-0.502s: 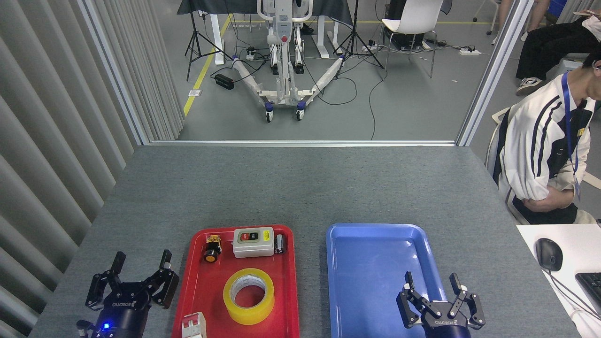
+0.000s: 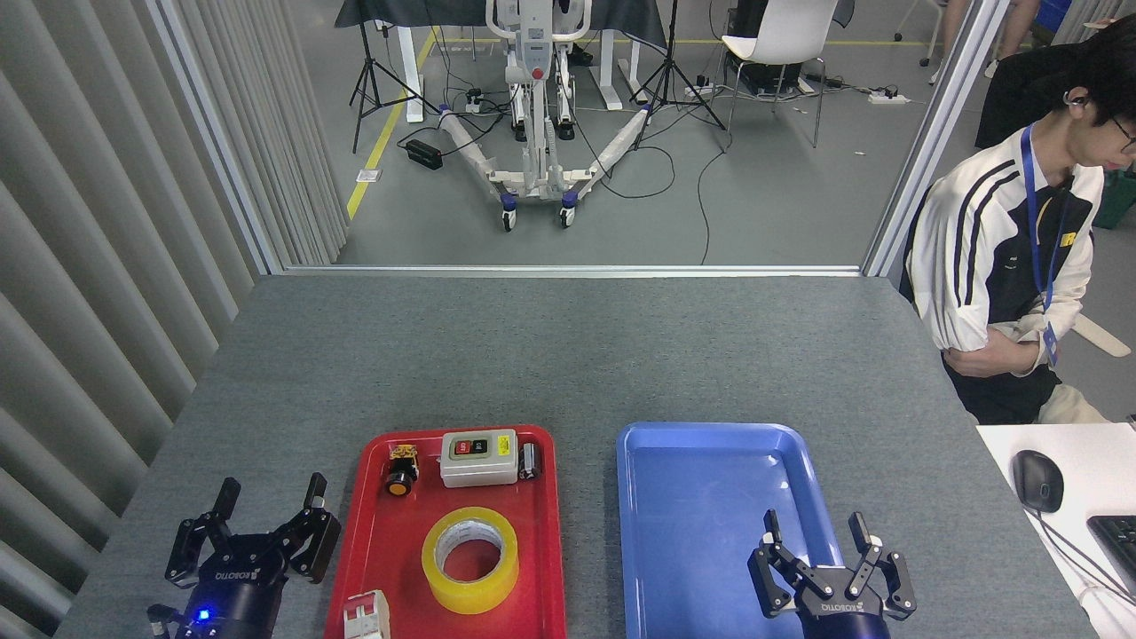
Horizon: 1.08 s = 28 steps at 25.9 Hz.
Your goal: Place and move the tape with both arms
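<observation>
While the tape [image 2: 470, 559] lies flat in the red tray [image 2: 541, 568], both grippers hang spread wide, holding nothing. Left gripper [image 2: 270, 500] is beside that tray, right gripper [image 2: 814, 530] over the blue tray [image 2: 701, 444].

Grey table [image 2: 568, 355]; red tray [image 2: 543, 568] left; blue tray [image 2: 701, 497] right, apart

Count on my table [image 2: 568, 355]: two trays, one red tray [image 2: 373, 497] and one blue tray [image 2: 710, 497]. The red tray carries five items: one tape [image 2: 470, 559], one grey switch box [image 2: 479, 458], one push button [image 2: 401, 470], one small dark cylindrical part [image 2: 530, 460], one white and red breaker [image 2: 367, 614]. I count two grippers of mine: my left gripper [image 2: 269, 500], my right gripper [image 2: 815, 526]. At least two people and one computer mouse [image 2: 1037, 479].
</observation>
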Motion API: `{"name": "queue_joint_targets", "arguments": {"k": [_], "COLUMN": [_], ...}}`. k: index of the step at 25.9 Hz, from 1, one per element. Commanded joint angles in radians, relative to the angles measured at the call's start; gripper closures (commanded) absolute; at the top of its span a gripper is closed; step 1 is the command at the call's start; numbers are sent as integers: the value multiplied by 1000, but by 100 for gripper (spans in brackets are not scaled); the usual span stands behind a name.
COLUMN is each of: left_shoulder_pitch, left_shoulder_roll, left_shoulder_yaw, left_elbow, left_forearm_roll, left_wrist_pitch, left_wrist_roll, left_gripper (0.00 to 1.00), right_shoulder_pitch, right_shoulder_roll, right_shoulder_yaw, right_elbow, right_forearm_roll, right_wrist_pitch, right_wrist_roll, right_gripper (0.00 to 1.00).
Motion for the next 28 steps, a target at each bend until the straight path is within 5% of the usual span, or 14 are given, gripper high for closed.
{"name": "queue_joint_targets", "arguments": {"k": [1,17,24,28], "left_shoulder_pitch": [0,0,-60,-143], "left_shoulder_roll": [0,6,37,166], "left_shoulder_yaw": [0,-12,-43,-203], "left_elbow": [1,-3,-3,6], "left_forearm_roll": [0,2,98,160], "left_wrist_pitch": [2,5,4,4], "left_wrist_roll": [-6,-26,-213,-368], "left_gripper": [0,0,0,0], "right_shoulder_pitch": [0,5,5,5], "right_shoulder_roll": [0,0,0,0], "right_shoulder_yaw": [0,-2,-2,-2], "right_elbow": [-1,-14,-14,-17], "right_forearm_roll": [0,0,-1,-1], "right_wrist_pitch": [0,0,0,1], "right_wrist_roll": [-1,1,1,2], "right_gripper": [0,0,0,0]}}
